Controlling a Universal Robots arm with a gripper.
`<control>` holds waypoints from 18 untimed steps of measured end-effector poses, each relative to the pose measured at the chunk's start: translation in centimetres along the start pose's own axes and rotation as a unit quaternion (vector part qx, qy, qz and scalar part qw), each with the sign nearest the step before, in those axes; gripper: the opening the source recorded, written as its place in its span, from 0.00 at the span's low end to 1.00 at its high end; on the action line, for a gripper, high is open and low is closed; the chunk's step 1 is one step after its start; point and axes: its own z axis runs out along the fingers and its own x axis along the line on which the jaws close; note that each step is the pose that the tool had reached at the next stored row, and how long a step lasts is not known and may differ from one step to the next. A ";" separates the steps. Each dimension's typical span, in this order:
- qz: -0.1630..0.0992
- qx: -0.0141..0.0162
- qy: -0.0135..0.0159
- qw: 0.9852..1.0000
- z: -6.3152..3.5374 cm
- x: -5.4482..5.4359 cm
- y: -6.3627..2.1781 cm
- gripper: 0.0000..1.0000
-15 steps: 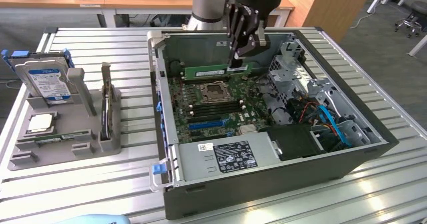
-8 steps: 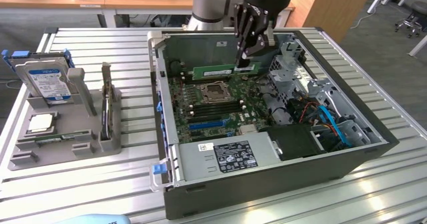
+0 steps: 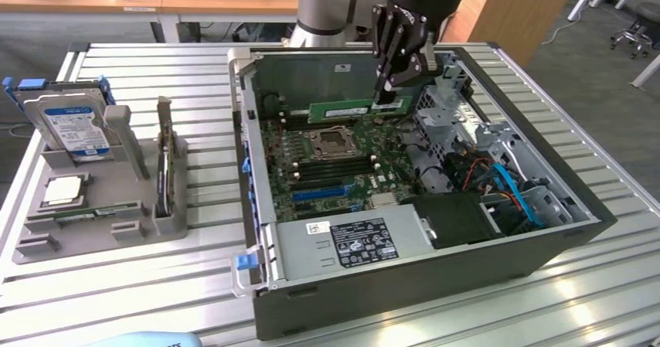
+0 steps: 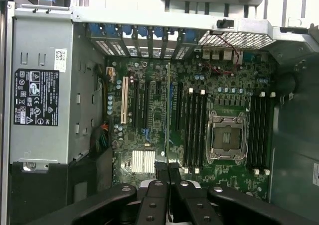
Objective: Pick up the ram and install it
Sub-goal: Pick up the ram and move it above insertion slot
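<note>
The bench (image 3: 154, 285) carries an open case (image 3: 413, 293) lying on its side. That's presumably so the board (image 3: 356, 188) faces straight up and the arm (image 3: 324, 7) can come in from above.

Using the socket (image 3: 332, 142) as the reference point: well away from it, outside the case toward the exterior view's left, there's a grey tray (image 3: 42, 243). It props a hard drive (image 3: 74, 127) upright, and it looks built to keep parts standing so they're easy to grab.

The ram (image 3: 341, 111) is up in the air above the board, not seated in anything. The jaws are pinched almost fully shut on one end of it, the end toward the exterior view's right. That grip leaves the rest of the stick sticking out free, with nothing under its lower edge. That makes sense if the lower edge is the one that has to go in.

It's held on edge with its long side level. In the wrist view it shows as a thin line running parallel to the slots (image 4: 197, 128) beside the socket. So the alignment looks deliberate: same direction as the slots, ready to go down.

Sideways, it seems to hang on the power supply (image 3: 351, 243) side of the socket, a bit past that bank of slots rather than right over one. That's a guess, though, since it's hard to judge with the stick raised like that.
</note>
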 end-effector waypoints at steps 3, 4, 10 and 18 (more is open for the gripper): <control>0.000 0.000 0.000 1.000 0.00 0.0 0.00 0.12; 0.000 0.000 0.000 1.000 0.00 0.0 0.00 0.12; 0.000 0.000 0.000 1.000 0.04 -0.3 -0.03 0.12; 0.000 0.000 0.000 1.000 0.14 -1.3 -0.11 0.12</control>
